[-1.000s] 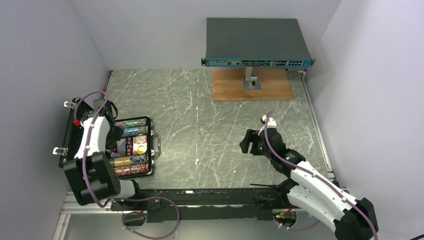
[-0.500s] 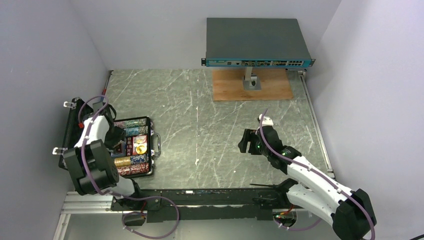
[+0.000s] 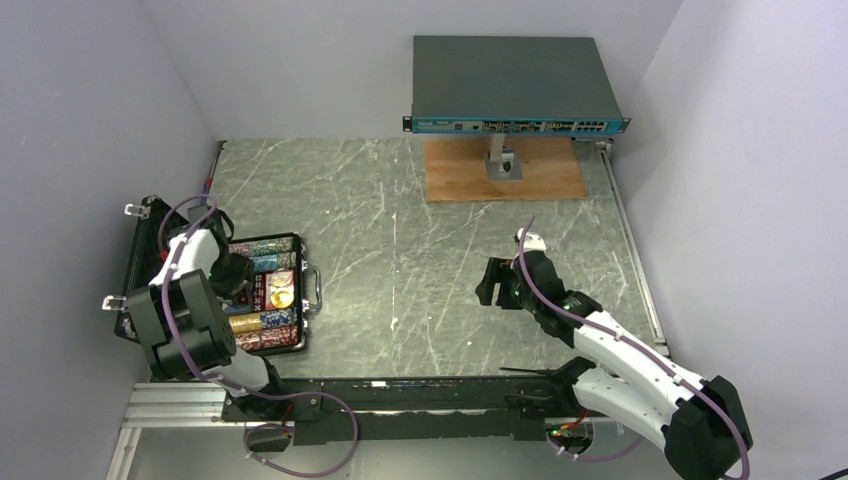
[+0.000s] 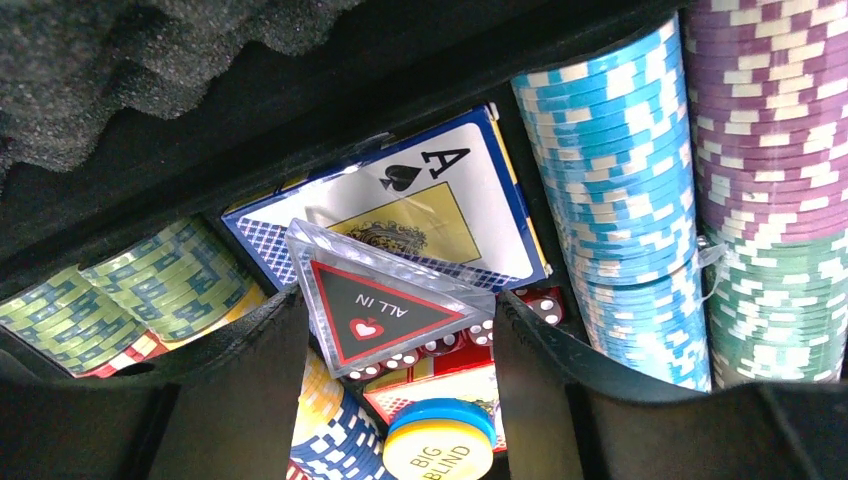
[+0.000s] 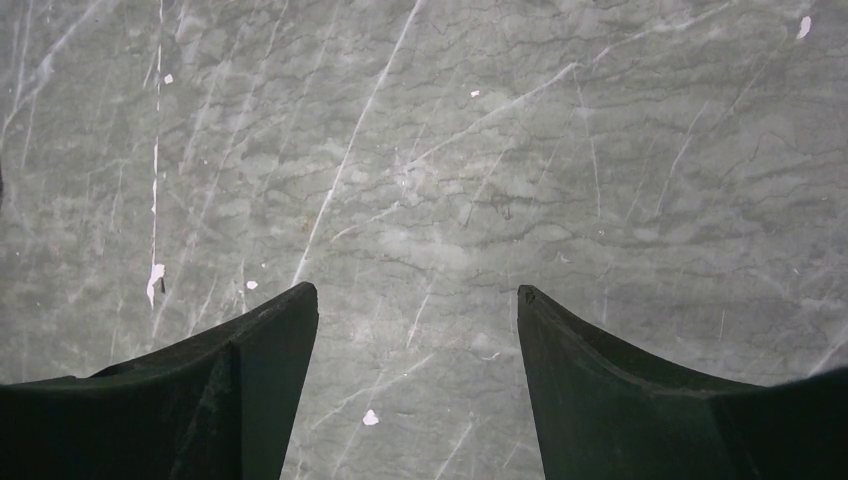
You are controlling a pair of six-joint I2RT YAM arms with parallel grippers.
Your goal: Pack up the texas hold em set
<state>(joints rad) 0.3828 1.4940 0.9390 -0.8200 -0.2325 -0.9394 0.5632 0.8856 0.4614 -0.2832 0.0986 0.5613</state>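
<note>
The black case (image 3: 302,262) of the texas hold em set lies open at the table's left, its foam-lined lid (image 3: 140,262) folded out to the left. My left gripper (image 3: 236,274) hovers low over the tray, holding a token. In the left wrist view the red triangular "ALL IN" token (image 4: 385,305) is held tilted above red dice (image 4: 541,304) between the left gripper's fingers. A blue-and-yellow "BIG BLIND" disc (image 4: 440,452), an ace card (image 4: 425,195) and rows of blue chips (image 4: 620,180) fill the tray. My right gripper (image 3: 488,284) hangs open over bare table (image 5: 450,150).
A big grey network switch (image 3: 515,85) sits on a stand over a wooden board (image 3: 505,172) at the back. The case's silver handle (image 3: 314,290) points toward the table's middle. Walls close in on the left, back and right.
My left arm has come down while staying over the case. The right gripper has shifted slightly left. Neither gripper's opening has changed.
</note>
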